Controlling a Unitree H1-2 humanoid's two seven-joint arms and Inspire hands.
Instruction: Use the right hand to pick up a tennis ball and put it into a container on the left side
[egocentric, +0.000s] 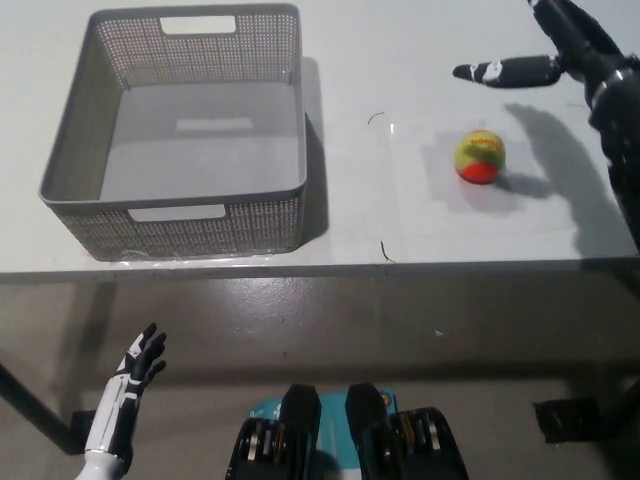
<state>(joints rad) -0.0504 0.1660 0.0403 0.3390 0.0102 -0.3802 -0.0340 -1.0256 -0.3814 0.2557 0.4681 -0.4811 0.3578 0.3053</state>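
Observation:
A yellow-and-orange tennis ball lies on the white table, right of centre. My black right hand hovers open above and behind the ball, at the picture's upper right, with one finger stretched left and nothing held. An empty grey mesh basket stands on the table's left side. My white left hand rests open at the lower left, below the table's front edge.
The table's front edge runs across the picture at mid height, with grey floor below it. Thin pen marks frame the patch of table around the ball. The basket has cut-out handles at its near and far walls.

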